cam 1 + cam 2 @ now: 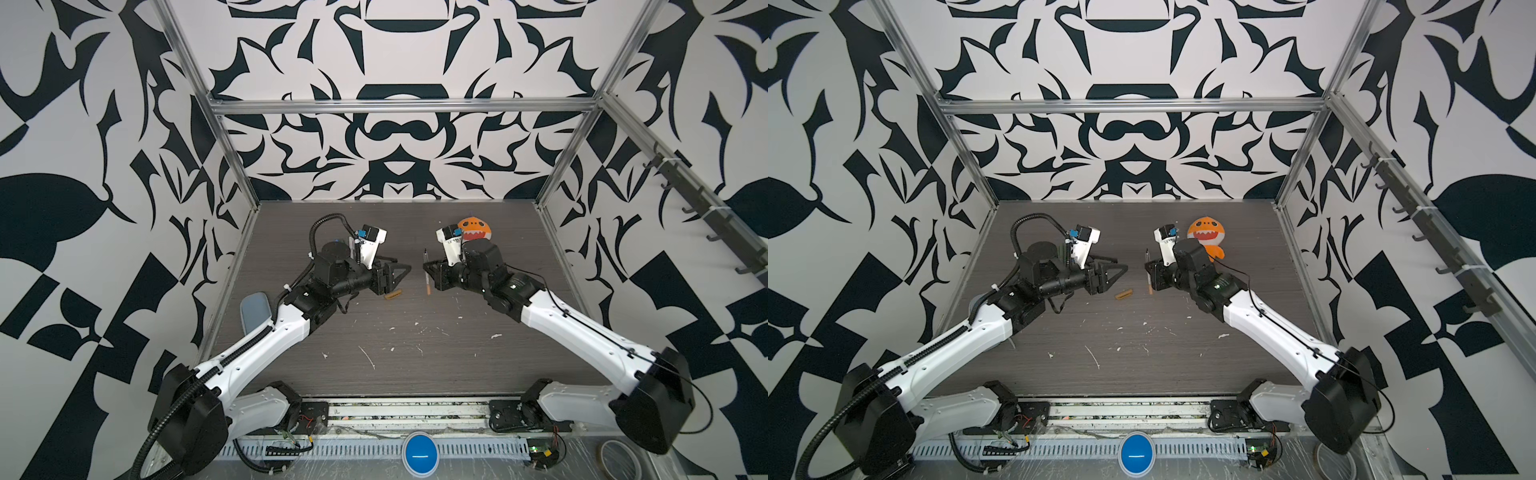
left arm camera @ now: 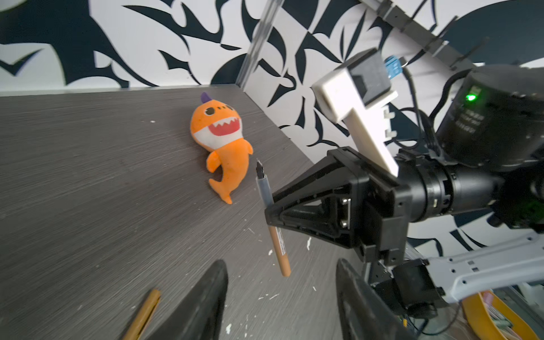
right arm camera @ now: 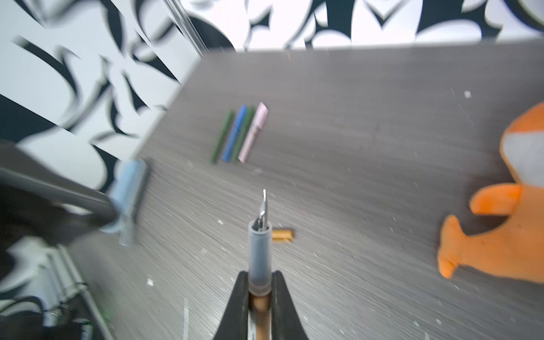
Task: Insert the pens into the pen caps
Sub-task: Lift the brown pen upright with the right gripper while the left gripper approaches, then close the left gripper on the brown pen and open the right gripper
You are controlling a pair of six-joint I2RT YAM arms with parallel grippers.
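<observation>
Black-and-white patterned walls box in a dark grey wood-grain tabletop (image 1: 415, 374) flecked with thin white scraps (image 1: 368, 357).

Near the middle, the right arm's fingers (image 3: 240, 303) are closed on the orange-brown pen (image 2: 279, 250). They clamp it where the orange barrel meets the grey grip section. The pen stands close to upright with a slight tilt, its metal nib pointing up and uncapped. In the left wrist view its blunt end appears to hang clear of the tabletop. Both top views show it as a thin stick at the fingertips (image 1: 427, 278) (image 1: 1149, 282).

The left arm's fingers (image 2: 206, 300) stand well apart with nothing between them, and point toward the pen from the opposite side without touching it. The mustard cap (image 1: 392, 295) lies flat on the tabletop just beside and below them. It sits between the two arms, near the pen's lower end but apart from it (image 3: 282, 235).

Farther off, the right wrist view shows four more pens side by side — dark green pen (image 3: 222, 137), blue pen (image 3: 234, 134), second green pen (image 3: 243, 134), pale pink pen (image 3: 253, 132). The blur hides whether they are capped.

An orange plush shark (image 2: 220, 132) lies toward the back, behind the right arm.
</observation>
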